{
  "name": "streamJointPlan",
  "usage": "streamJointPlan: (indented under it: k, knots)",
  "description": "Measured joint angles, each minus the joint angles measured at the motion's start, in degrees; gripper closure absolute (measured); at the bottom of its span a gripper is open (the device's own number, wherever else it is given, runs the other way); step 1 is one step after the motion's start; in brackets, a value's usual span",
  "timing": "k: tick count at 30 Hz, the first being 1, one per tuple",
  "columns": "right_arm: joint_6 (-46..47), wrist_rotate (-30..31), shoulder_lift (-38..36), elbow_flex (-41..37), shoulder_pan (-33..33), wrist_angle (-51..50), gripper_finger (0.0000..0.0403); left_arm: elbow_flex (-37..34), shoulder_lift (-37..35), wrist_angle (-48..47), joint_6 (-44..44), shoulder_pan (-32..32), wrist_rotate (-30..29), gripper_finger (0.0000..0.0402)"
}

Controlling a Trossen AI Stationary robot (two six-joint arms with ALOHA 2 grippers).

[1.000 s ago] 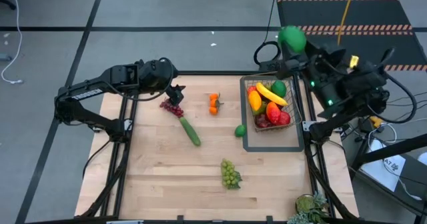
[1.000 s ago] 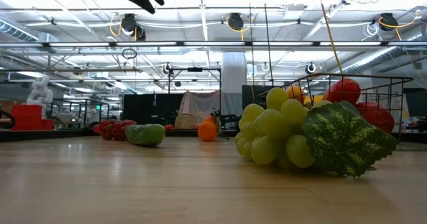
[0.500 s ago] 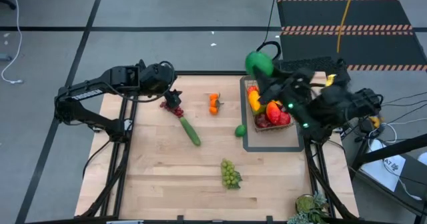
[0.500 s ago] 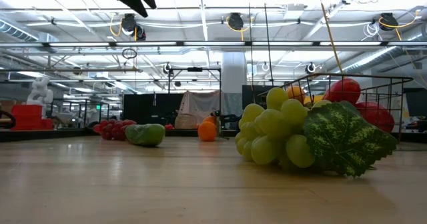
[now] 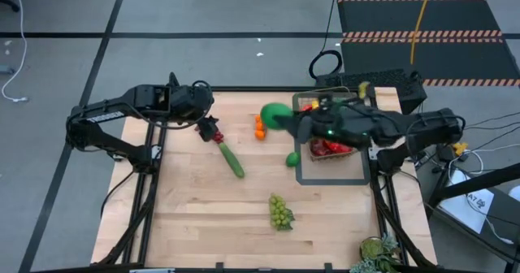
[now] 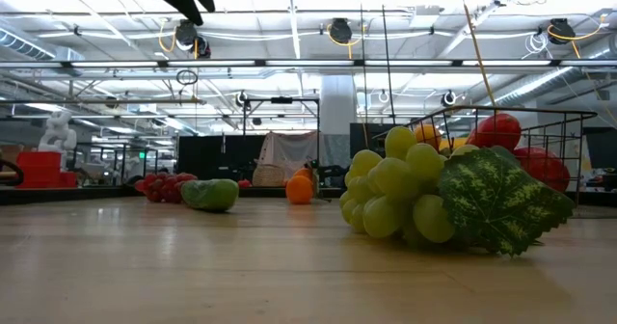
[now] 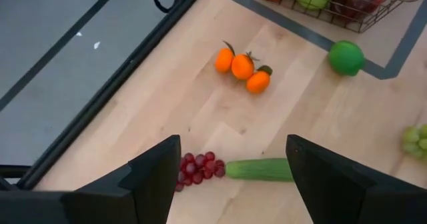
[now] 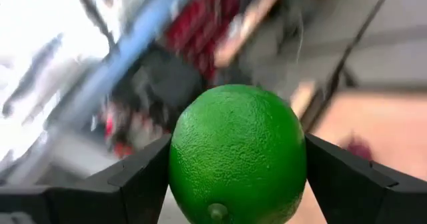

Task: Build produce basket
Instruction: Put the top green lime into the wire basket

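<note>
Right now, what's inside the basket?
In the left wrist view, the basket holds orange, yellow, green and dark red produce. From above, the right arm, gripping a lime, covers most of it; only red fruit and a bit of yellow show.

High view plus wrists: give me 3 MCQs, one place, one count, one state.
1. Where does the cucumber lie?
A. in the basket
B. on the table beside the red grapes
C. on the floor

2. How many oranges sit in the cluster?
A. one
B. three
C. five

3. What does the right hand hold?
A. a lime
B. a banana
C. nothing

Key: B, its end meets the grapes on the wood; B, the left wrist view shows three; A, the lime fills the gap between its fingers.
</note>
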Motion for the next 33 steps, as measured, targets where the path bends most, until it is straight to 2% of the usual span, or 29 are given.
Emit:
streamJointPlan:
  k: [5,10,13,19,27,33]
  knots:
    - [7.3,-16.3,-0.5,0.0,-5.2,-13.5,0.0101,0.0,0.0,-0.6,-4.3,-1.3,0.1,0.0133]
    - [14.4,-25.7,-1.9,0.0,-8.8,-34.9,0.0101,0.0,0.0,-1.1,-7.5,-3.0,2.1,0.0133]
    - [15.0,-27.8,-2.5,0.0,-10.6,-48.2,0.0101,0.0,0.0,-1.1,-9.1,-4.0,2.3,0.0133]
    - [10.5,-27.7,-2.4,0.0,-15.1,-70.7,0.0101,0.0,0.0,-1.0,-10.1,-4.9,2.3,0.0133]
    - [2.5,-28.3,-5.1,-6.1,-21.1,-72.9,0.0101,0.0,0.0,-0.8,-9.8,-4.9,1.2,0.0133]
    - [-3.2,-34.8,-7.2,-16.1,-25.1,-72.4,0.0101,0.0,0.0,-0.5,-12.5,-4.7,1.1,0.0133]
